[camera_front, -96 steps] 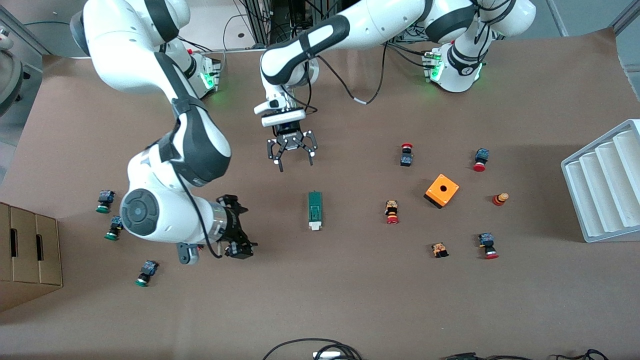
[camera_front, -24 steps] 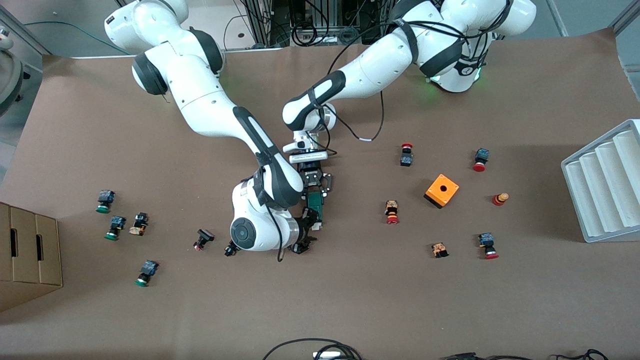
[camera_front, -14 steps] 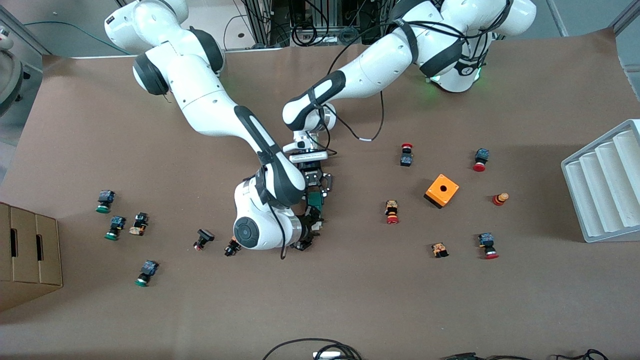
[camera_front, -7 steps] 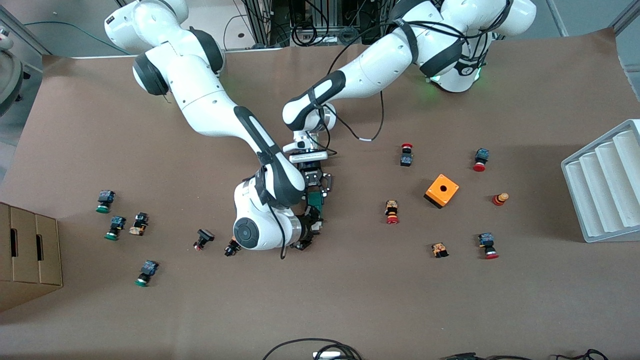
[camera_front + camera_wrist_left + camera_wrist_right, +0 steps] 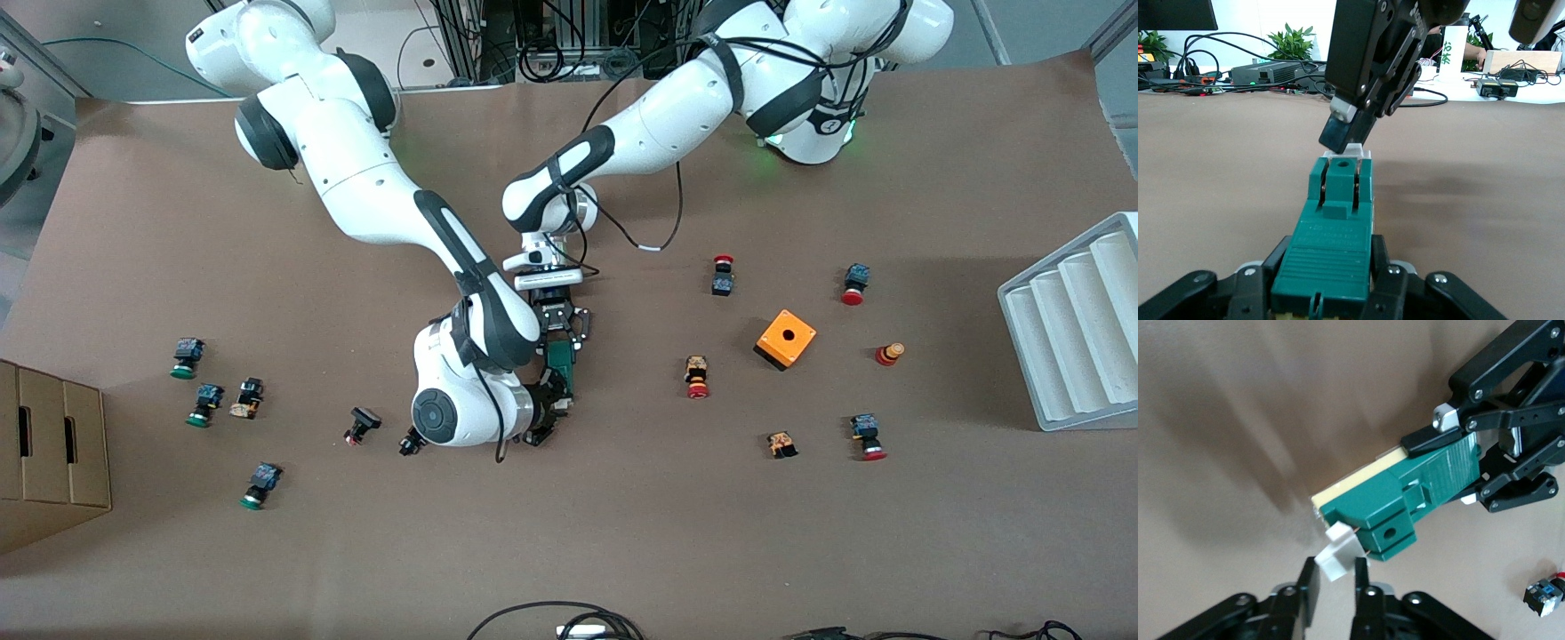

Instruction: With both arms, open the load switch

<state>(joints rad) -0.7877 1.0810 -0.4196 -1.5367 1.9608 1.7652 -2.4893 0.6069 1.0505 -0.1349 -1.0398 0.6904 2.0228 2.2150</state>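
Note:
The dark-green load switch lies mid-table with its white tab at the end nearer the front camera. My left gripper is shut on the switch's body at the end toward the arms' bases; its fingers press both long sides of the switch. My right gripper is at the tab end. Its fingers stand on either side of the tab and touch it. The left wrist view shows the right gripper pinching that tab. The right wrist view shows the left gripper clamped on the switch.
An orange box with a hole and several red-capped buttons lie toward the left arm's end. A white slotted rack stands at that edge. Green-capped buttons and a cardboard box are at the right arm's end. Two small buttons lie beside the right wrist.
The right gripper's fingers have drawn closer together around the white tab. The right wrist has shifted slightly. The left gripper and the switch have stayed still.

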